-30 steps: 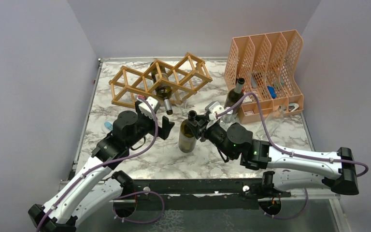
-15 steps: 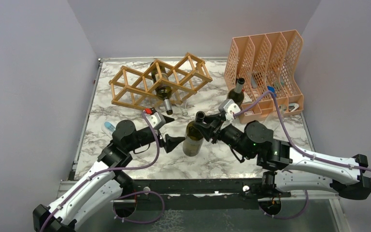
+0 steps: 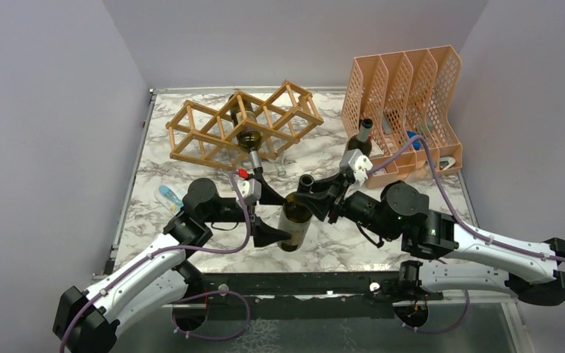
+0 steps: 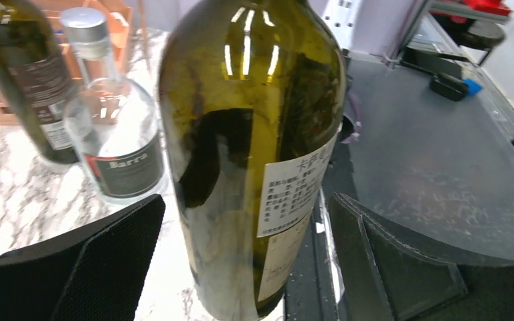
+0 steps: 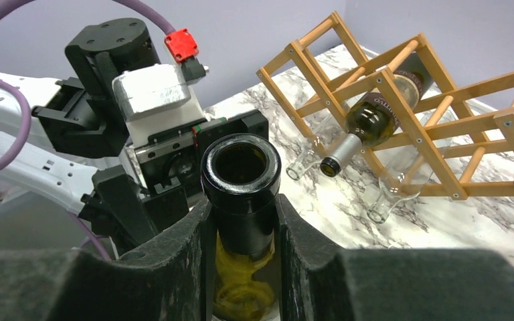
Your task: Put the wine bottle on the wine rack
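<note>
Wine bottle [image 3: 294, 226] is before the wine rack [image 3: 207, 126], file holder [image 3: 401, 88] at back right.

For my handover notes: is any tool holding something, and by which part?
The right tool grips the wine bottle by its neck; the left tool stands open around its body.

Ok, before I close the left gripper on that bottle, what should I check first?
1. Neck hold: right gripper shut on the neck of the wine bottle: ok.
2. Opening: left gripper open: ok.
3. Alignment: its fingers straddle the bottle's body: ok.
4. Support: bottle base resting on the table: cannot tell.
5. Destination: wine rack has open cells beside the racked bottle: ok.
</note>
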You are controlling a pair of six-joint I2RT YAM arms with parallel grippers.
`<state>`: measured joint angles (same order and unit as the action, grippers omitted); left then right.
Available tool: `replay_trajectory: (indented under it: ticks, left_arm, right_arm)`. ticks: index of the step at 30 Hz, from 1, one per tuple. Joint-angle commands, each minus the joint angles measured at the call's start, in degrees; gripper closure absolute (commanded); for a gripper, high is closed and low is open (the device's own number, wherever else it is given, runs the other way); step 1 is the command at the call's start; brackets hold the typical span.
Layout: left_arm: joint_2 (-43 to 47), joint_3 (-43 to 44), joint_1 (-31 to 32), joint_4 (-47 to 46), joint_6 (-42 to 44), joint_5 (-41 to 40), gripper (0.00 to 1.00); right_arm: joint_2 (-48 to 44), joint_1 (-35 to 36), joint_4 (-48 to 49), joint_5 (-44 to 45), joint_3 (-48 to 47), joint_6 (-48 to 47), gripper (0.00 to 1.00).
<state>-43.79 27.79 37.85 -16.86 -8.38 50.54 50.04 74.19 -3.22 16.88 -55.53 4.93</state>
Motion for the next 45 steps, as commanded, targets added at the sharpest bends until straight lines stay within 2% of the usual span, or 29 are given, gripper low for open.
replay_trajectory:
  ticks: [1, 6, 11, 15, 25, 26, 28, 30, 31, 32, 33, 35, 37, 39, 40, 42, 45]
  left_arm:
    - [-2.2, 0.0, 1.9, -3.9, -0.5, 6.7, 0.01]
    - [-3.1, 0.0, 2.7, -3.9, -0.2, 5.5, 0.01]
    - [-3.9, 0.2, 2.9, -4.0, -2.3, 0.8, 0.01]
    - [-4.7, 0.6, 3.1, -4.0, -3.0, 1.8, 0.01]
    - [-3.9, 2.0, 6.8, -5.1, -0.1, -0.5, 0.03]
    - [-4.0, 2.1, 6.9, -5.2, 0.0, -1.4, 0.06]
    - [-4.2, 2.2, 7.0, -5.2, 0.3, -2.5, 0.21]
    - [-4.3, 2.3, 7.1, -5.2, 0.6, -3.8, 0.45]
    - [-4.3, 2.4, 7.1, -5.2, 1.0, -4.7, 0.65]
    - [-4.2, 2.6, 7.1, -5.2, 1.5, -5.8, 0.90]
    - [-4.1, 2.7, 7.1, -5.2, 1.8, -7.3, 1.00]
    - [-3.5, 3.1, 7.1, -5.2, 3.1, -9.3, 1.00]
    - [-2.9, 4.0, 7.1, -5.2, 5.2, -11.2, 1.00]
    - [-1.8, 5.0, 7.1, -5.1, 8.6, -13.7, 1.00]
    - [-1.3, 5.2, 7.1, -4.9, 10.8, -15.5, 1.00]
    - [-0.2, 5.6, 7.1, -4.5, 16.3, -19.5, 1.00]
    - [0.7, 6.0, 7.0, -4.0, 27.2, -25.0, 1.00]
  right_arm:
    - [-0.9, 0.3, 6.9, -1.7, -3.4, 1.7, 0.99]
    - [-1.1, 0.3, 9.2, -5.3, -3.4, 1.3, 0.99]
    - [-3.2, 0.3, 13.1, -9.9, -1.7, 1.0, 0.99]
    - [-5.1, 0.3, 16.0, -12.6, -0.3, 1.0, 0.99]
    - [-6.4, 0.3, 18.8, -14.7, 1.8, 2.2, 0.99]
    - [-6.5, 0.3, 19.0, -14.8, 1.8, 2.4, 0.99]
    - [-6.7, 0.3, 19.2, -14.9, 2.0, 2.6, 0.99]
    - [-6.9, 0.3, 19.0, -14.8, 2.1, 2.7, 0.99]
    - [-7.1, 0.3, 18.7, -14.8, 2.0, 2.7, 0.99]
    - [-7.2, 0.3, 18.3, -14.9, 1.9, 2.7, 0.96]
    - [-7.3, 0.3, 17.7, -15.2, 1.7, 2.7, 0.91]
    - [-7.7, 0.4, 16.3, -15.2, 1.4, 2.4, 0.81]
    - [-8.1, 0.3, 15.0, -14.6, 1.2, 2.7, 0.65]
    - [-8.6, 0.3, 12.5, -13.8, 0.4, 2.6, 0.40]
    - [-8.8, 0.4, 11.5, -13.4, 0.0, 2.5, 0.31]
    - [-9.3, 0.3, 10.4, -13.1, -0.2, 1.5, 0.23]
    - [-10.1, 0.3, 8.6, -12.7, -0.9, 1.1, 0.18]
